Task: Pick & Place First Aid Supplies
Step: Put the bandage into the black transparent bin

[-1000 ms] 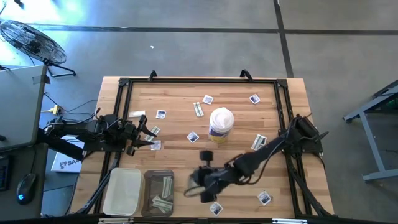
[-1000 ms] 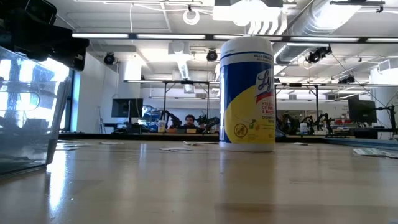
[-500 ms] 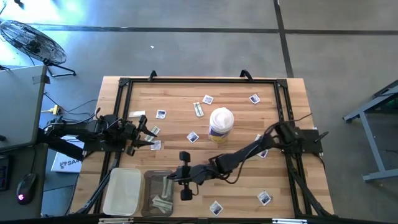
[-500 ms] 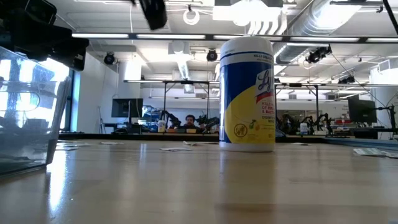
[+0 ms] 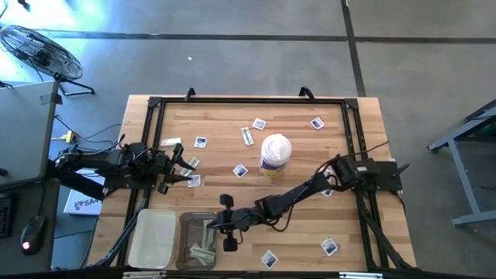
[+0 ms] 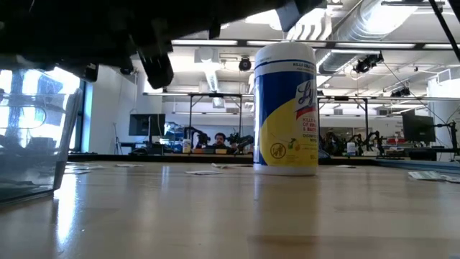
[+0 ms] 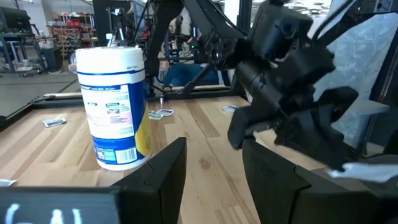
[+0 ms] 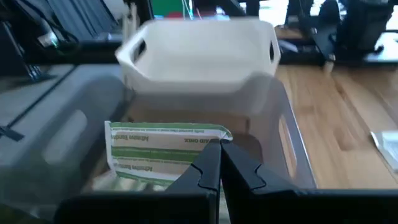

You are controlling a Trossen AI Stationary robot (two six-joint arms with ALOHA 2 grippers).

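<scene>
My right gripper (image 5: 215,226) reaches across from the table's right and sits over the clear bin (image 5: 186,229), shut on a narrow green-white strip packet (image 8: 163,152). More strips (image 5: 203,252) lie in that bin. Square white packets with blue print (image 5: 201,142) (image 5: 316,122) (image 5: 330,246) and strips (image 5: 247,136) lie flat and scattered on the wooden table. My left gripper (image 5: 188,172) waits open near the table's left edge, with two packets (image 5: 194,180) lying beside it. In the low view only the dark arm (image 6: 154,65) shows overhead. My right gripper pinches the green-white strip packet between its two fingers (image 8: 208,171) at one end (image 8: 211,135). The fingers come from the table's right. The packet sticks out sideways from the fingertips, lifted clear above the clear bin.
The white-lidded canister (image 5: 275,153) stands mid-table, behind the right arm. A white bin (image 5: 153,239) sits left of the clear bin at the near edge. A black frame (image 5: 232,99) rims the table. Bare wood lies between the canister and the near edge.
My right gripper has swept from the middle of the near edge toward the table's left, carrying the strip, and now hangs over the clear bin. Its arm has stretched out farther across the table. The left arm has kept still.
</scene>
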